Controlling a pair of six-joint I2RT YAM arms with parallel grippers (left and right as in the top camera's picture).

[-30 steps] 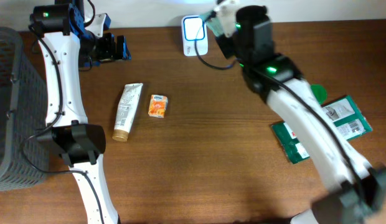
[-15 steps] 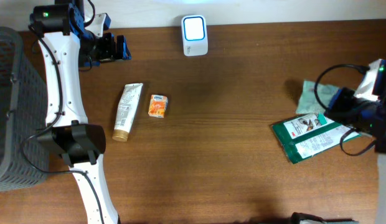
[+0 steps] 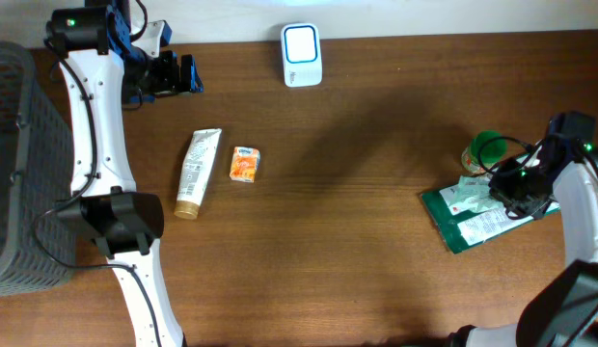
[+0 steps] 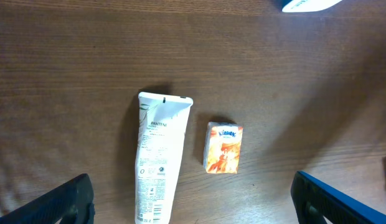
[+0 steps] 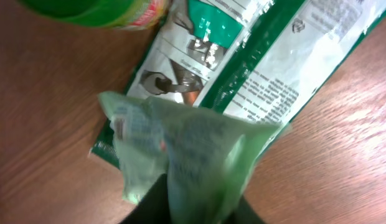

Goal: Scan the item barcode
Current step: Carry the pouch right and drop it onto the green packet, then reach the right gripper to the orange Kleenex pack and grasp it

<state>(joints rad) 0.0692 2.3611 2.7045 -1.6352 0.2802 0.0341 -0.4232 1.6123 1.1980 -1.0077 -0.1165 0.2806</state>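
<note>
My right gripper (image 3: 516, 185) is low at the table's right side, opening to let go of a soft light green packet (image 5: 187, 149) whose lower end is still between the dark fingers (image 5: 146, 208). The packet hangs over a dark green flat packet (image 5: 261, 68) lying on the table (image 3: 480, 222). The white barcode scanner (image 3: 302, 55) stands at the back centre, far from this gripper. My left gripper (image 3: 186, 74) is up at the back left, open and empty, looking down on a white tube (image 4: 159, 155) and a small orange carton (image 4: 223, 147).
A green-capped bottle (image 3: 486, 149) stands just behind the green packets, also in the right wrist view (image 5: 99, 12). A grey mesh basket (image 3: 14, 164) fills the left edge. The tube (image 3: 197, 173) and the carton (image 3: 245, 164) lie left of centre.
The right arm swung from the scanner at the back over to the right side and came down onto the green packets. The left arm has not moved.
</note>
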